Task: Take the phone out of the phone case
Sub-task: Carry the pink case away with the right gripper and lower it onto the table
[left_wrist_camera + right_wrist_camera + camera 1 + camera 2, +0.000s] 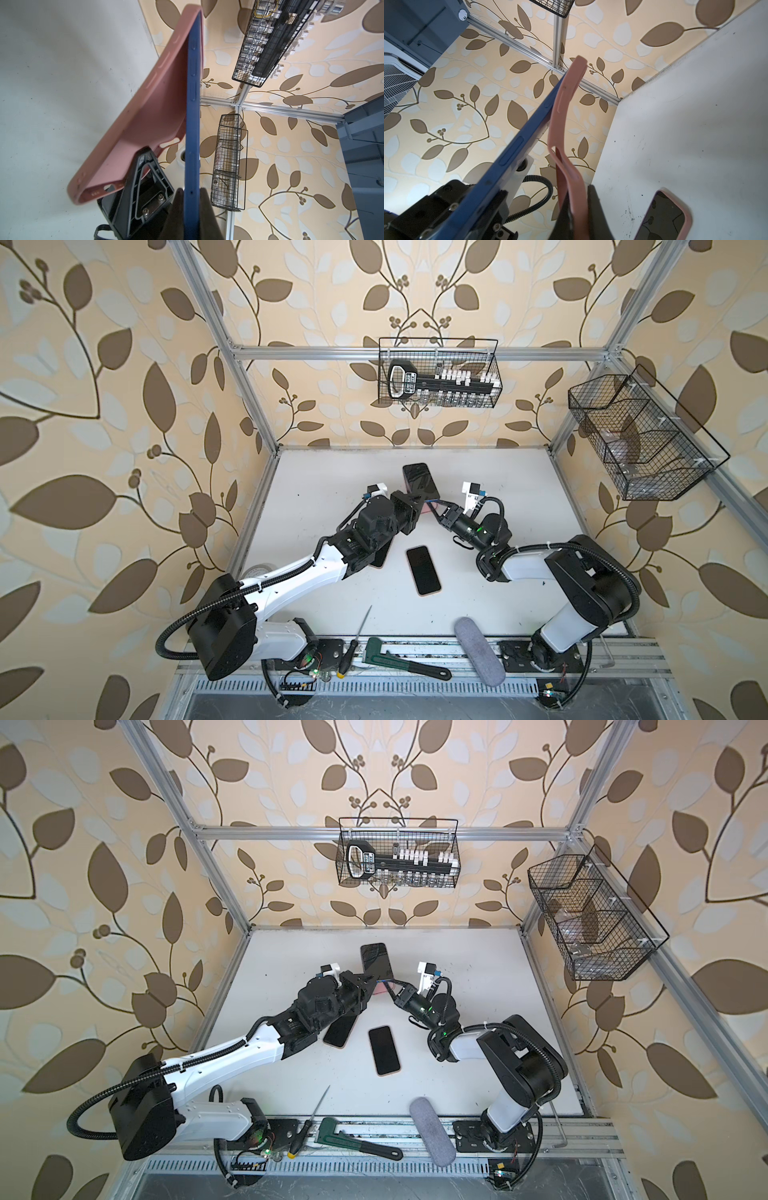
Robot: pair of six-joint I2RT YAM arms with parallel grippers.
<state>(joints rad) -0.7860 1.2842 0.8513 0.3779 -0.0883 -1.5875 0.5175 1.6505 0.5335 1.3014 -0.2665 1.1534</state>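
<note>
Above the table [540, 489], the phone [192, 124] and case [566, 116] meet at their far ends and gape apart at the gripped ends. The left gripper [192, 193] pinches the phone's end; the right gripper [577, 199], just beside it, pinches the case's.

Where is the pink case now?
In the right wrist view the pink case is pinched in the right tool, mid-air, peeled partway off the blue phone.

A robot lab cell: aluminium frame [311, 352], wallpaper-covered panels [104, 414], white tabletop [332, 472]
</note>
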